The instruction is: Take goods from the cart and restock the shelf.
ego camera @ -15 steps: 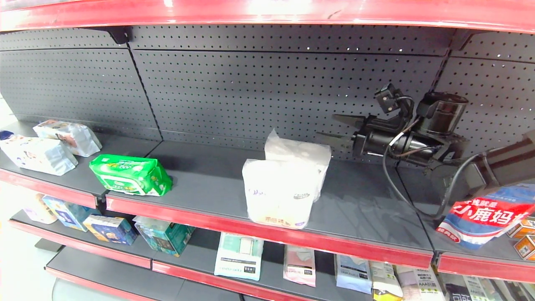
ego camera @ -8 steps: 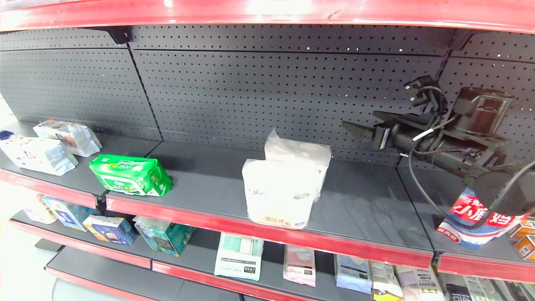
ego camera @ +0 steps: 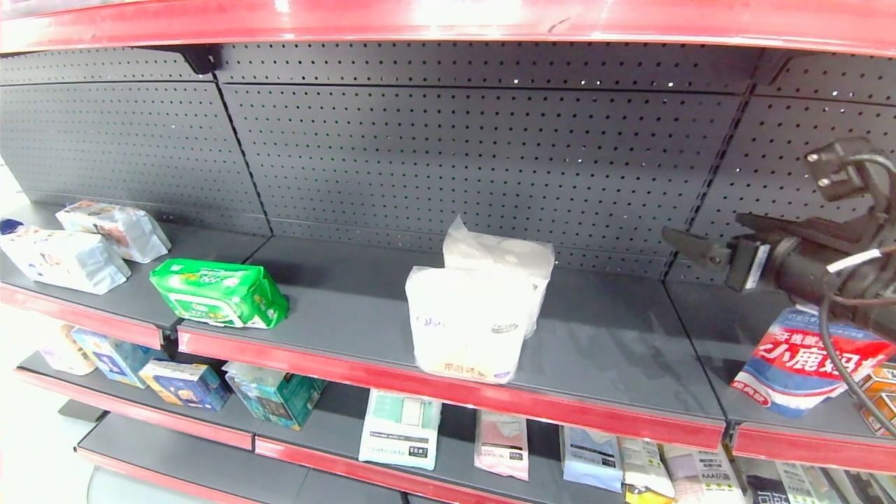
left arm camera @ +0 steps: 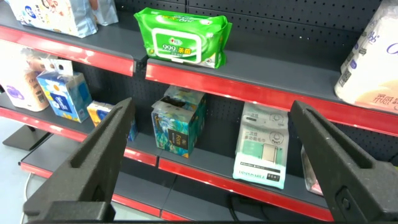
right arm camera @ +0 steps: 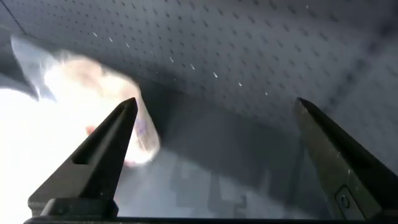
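The two white tissue packs stand on the middle shelf [ego camera: 616, 350], the front one [ego camera: 467, 323] upright right at the red front lip and the rear one [ego camera: 500, 255] touching it from behind. Nothing holds them. Your right pincer [right arm camera: 215, 102] is released and empty, off to the right of the packs and above the shelf, close to the pegboard back [ego camera: 455, 154]. Your left pincer [left arm camera: 211, 102] is also spread wide with nothing between its fingers, lower down and facing the shelf fronts. It looks slightly down at the green wipes pack [left arm camera: 182, 36], which lies well to the left of the tissues.

I judge this placement done, with the next load to come from the cart.

Mind these risks:
- The front pack is soft and tall, and it sits at the very edge. A brush from the right arm could tip it over the lip.
- The right arm hangs over the blue-and-red bag [ego camera: 798, 360] on the neighbouring shelf section, and its loose cable [ego camera: 836, 357] droops across that bag. A quick pull could drag or topple it.
- The right fingertips are near the pegboard, so a swing inward could scrape it.
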`<state>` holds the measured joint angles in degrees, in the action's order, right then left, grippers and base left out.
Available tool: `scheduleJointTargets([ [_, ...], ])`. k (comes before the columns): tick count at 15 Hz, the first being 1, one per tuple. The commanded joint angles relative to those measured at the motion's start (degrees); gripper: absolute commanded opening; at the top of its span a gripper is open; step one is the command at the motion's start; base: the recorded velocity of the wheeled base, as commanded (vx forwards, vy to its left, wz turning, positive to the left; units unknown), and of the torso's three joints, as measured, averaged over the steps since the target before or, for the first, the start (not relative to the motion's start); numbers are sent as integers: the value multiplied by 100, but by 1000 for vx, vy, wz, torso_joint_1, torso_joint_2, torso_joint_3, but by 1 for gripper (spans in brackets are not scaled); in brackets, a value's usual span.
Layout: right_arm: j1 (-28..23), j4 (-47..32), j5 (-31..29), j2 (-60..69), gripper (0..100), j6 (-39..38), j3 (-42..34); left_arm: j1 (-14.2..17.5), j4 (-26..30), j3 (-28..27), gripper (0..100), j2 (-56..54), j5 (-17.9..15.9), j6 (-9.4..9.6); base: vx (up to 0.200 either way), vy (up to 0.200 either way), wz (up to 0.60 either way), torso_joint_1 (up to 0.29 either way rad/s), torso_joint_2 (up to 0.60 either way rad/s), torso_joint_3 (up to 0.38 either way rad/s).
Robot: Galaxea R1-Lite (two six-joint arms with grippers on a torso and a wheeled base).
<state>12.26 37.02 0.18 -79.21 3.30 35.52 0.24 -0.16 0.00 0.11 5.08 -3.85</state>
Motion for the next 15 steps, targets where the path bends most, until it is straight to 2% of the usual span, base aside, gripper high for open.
scheduleJointTargets([
  [1,-268,-11,43,1057,100,12,-880,2,-2,0,100,-2,1,-1,0,0,0,0,0,0],
  [7,-1270,-222,615,3263,100,21,-2946,2,-2,0,100,-2,1,-1,0,0,0,0,0,0],
  [8,-1288,-828,676,4125,100,21,-3262,2,-2,0,100,-2,1,-1,0,0,0,0,0,0],
  [11,-1270,-3105,667,6005,100,21,-3043,2,-2,0,100,-2,1,-1,0,0,0,0,0,0],
  [12,-1279,-3430,658,6225,100,21,-2990,2,-2,0,100,-2,1,-1,0,0,0,0,0,0],
  [13,-1297,-4080,606,6753,100,30,-2920,2,-2,0,100,-2,1,-1,0,0,0,0,0,0],
  [15,-1314,-4528,307,7333,100,4,-3034,2,-2,0,100,-2,1,-1,0,0,0,0,0,0],
])
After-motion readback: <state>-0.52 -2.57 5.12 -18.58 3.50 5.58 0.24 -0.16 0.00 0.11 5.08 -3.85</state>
